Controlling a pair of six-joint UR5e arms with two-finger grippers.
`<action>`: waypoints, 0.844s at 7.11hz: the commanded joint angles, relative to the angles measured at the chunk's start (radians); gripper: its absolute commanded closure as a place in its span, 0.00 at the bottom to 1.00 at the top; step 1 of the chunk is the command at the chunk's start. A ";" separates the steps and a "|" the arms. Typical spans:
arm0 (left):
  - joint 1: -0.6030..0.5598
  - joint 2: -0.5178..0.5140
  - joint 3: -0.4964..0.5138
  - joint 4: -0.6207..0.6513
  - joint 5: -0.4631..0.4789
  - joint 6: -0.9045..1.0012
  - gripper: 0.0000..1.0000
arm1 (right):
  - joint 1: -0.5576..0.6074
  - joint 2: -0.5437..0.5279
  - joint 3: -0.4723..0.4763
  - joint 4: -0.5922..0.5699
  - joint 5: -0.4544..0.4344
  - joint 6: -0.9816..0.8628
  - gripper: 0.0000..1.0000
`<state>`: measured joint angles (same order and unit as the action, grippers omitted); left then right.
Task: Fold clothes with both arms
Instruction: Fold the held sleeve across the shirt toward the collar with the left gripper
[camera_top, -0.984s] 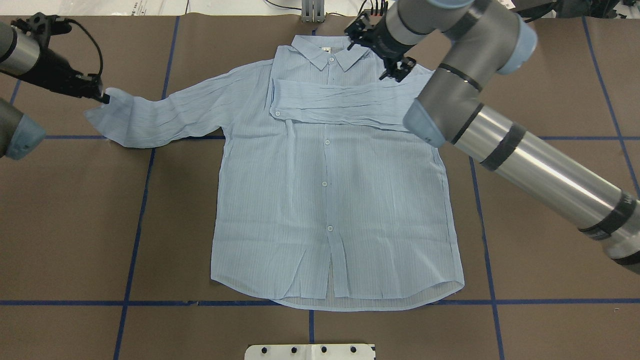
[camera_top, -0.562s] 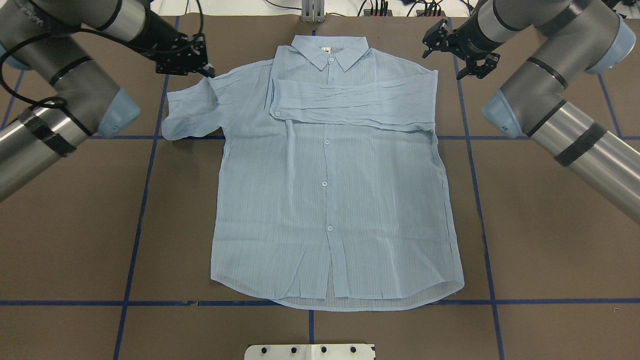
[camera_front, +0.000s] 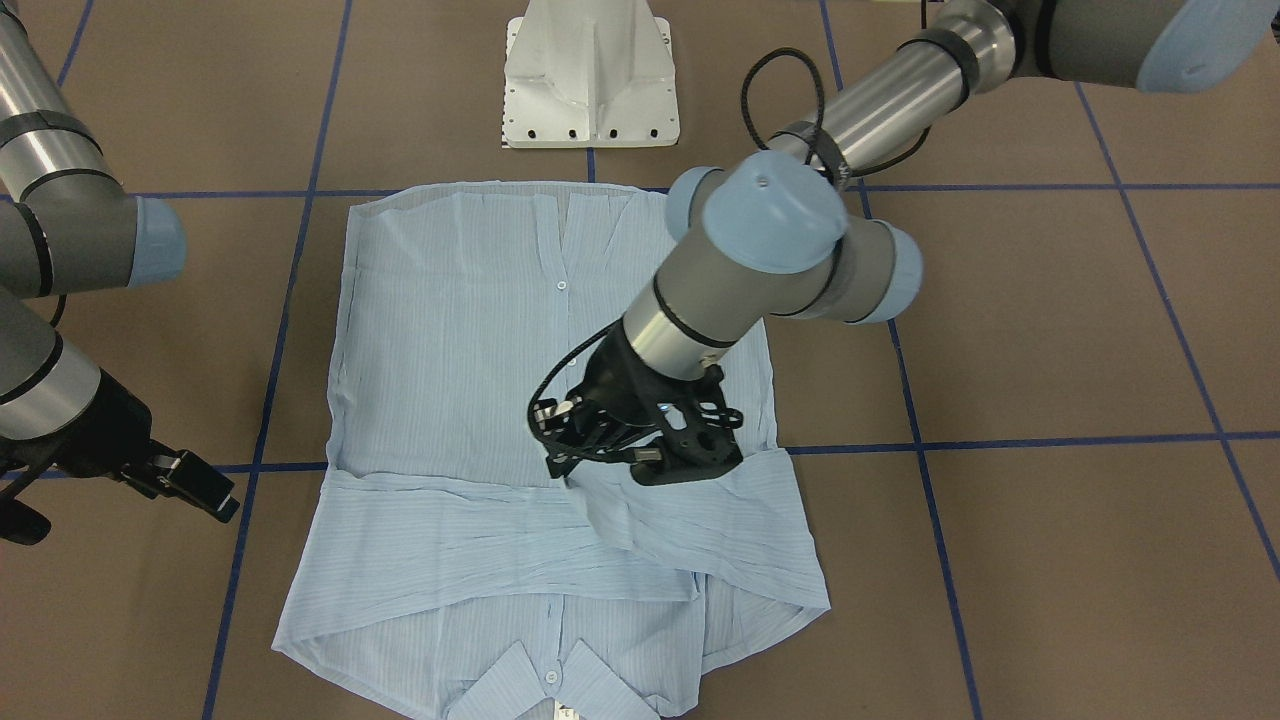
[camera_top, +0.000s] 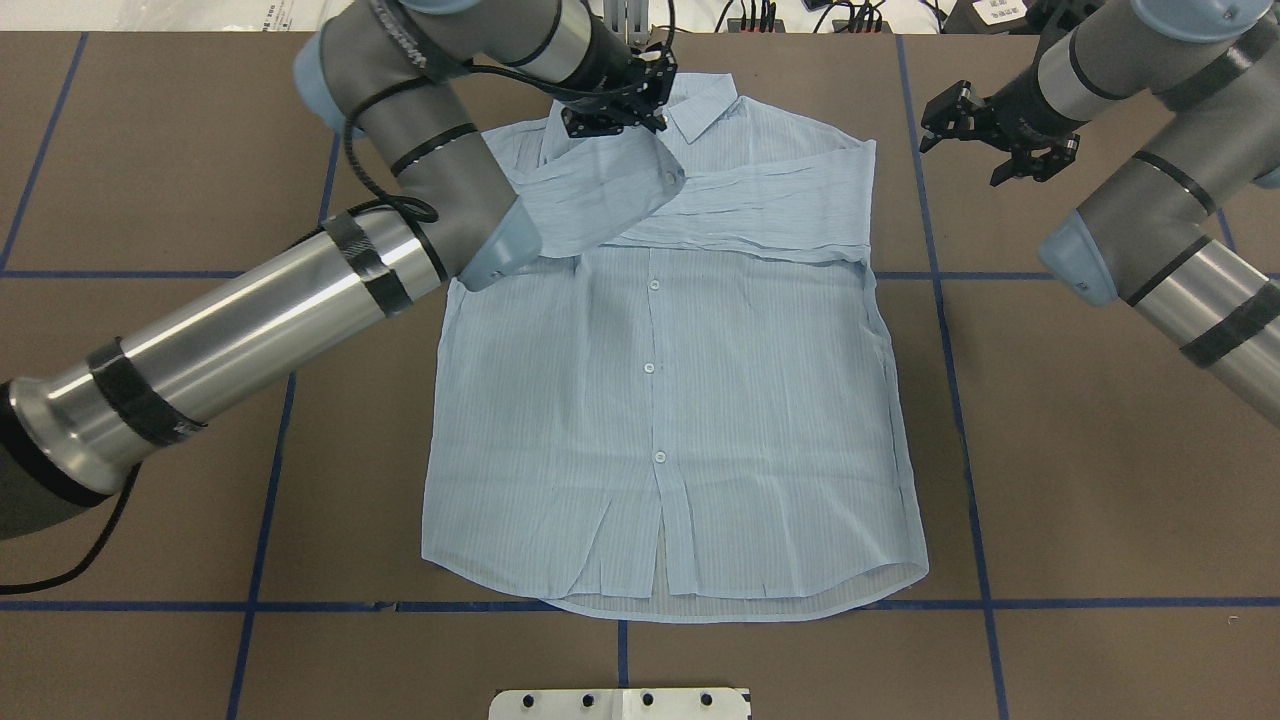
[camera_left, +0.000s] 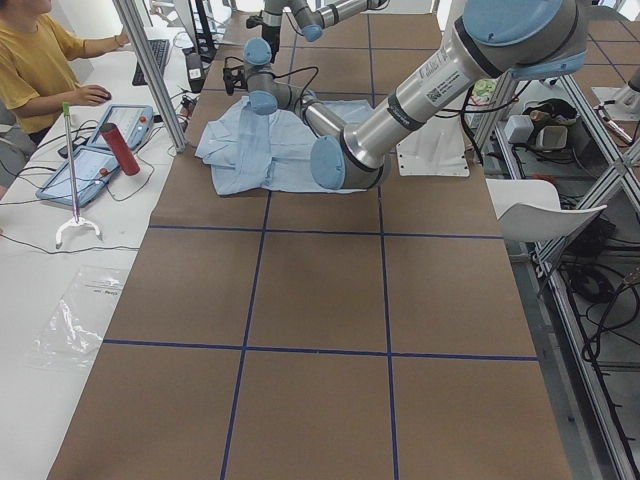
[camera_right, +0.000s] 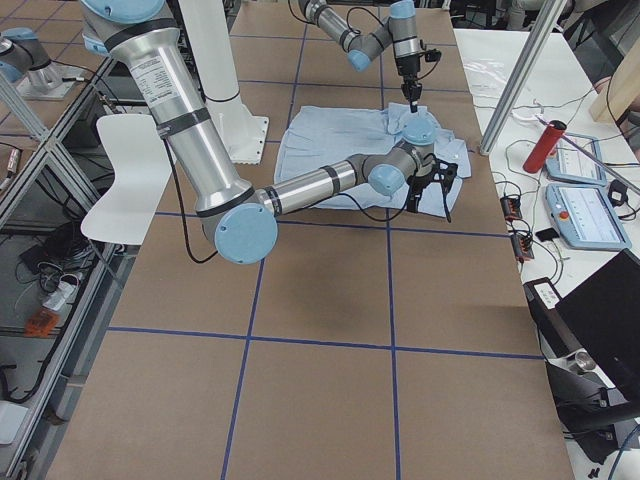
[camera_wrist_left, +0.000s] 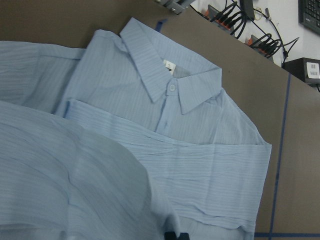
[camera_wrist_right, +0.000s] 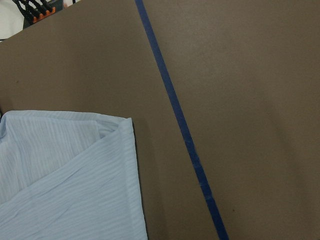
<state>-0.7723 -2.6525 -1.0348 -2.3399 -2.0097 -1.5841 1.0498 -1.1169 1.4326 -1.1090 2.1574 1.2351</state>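
The pale-blue striped shirt (camera_top: 680, 400) lies flat, buttoned front up, collar (camera_wrist_left: 167, 75) at the far edge. Its one sleeve (camera_top: 770, 205) lies folded across the chest. My left gripper (camera_top: 615, 125) is just beside the collar, shut on the other sleeve (camera_top: 600, 200), which drapes diagonally over the chest with its cuff held up. In the front-facing view this gripper (camera_front: 610, 462) holds the sleeve up over the shirt. My right gripper (camera_top: 968, 150) is open and empty above bare table, right of the shirt's shoulder; it also shows in the front-facing view (camera_front: 215, 495).
The white pedestal base (camera_front: 590, 75) stands at the near edge behind the shirt's hem. Blue tape lines (camera_top: 960, 400) cross the brown table. Cables and plugs (camera_top: 760, 15) lie along the far edge. An operator (camera_left: 35, 60) sits at a side desk with tablets and a red cylinder (camera_left: 118, 150).
My left gripper has carried the sleeve from the far left up and over the chest to beside the collar. My right gripper has moved off the shirt's shoulder, out to the right.
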 joint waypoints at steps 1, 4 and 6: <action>0.056 -0.075 0.119 -0.070 0.129 -0.010 1.00 | 0.001 -0.035 0.002 0.043 -0.001 -0.003 0.00; 0.131 -0.110 0.144 -0.075 0.227 -0.010 1.00 | 0.001 -0.093 0.023 0.054 0.001 -0.008 0.00; 0.184 -0.121 0.145 -0.075 0.276 -0.010 0.94 | 0.001 -0.155 0.048 0.101 0.002 -0.025 0.00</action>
<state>-0.6191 -2.7684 -0.8915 -2.4141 -1.7585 -1.5939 1.0508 -1.2426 1.4694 -1.0275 2.1598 1.2152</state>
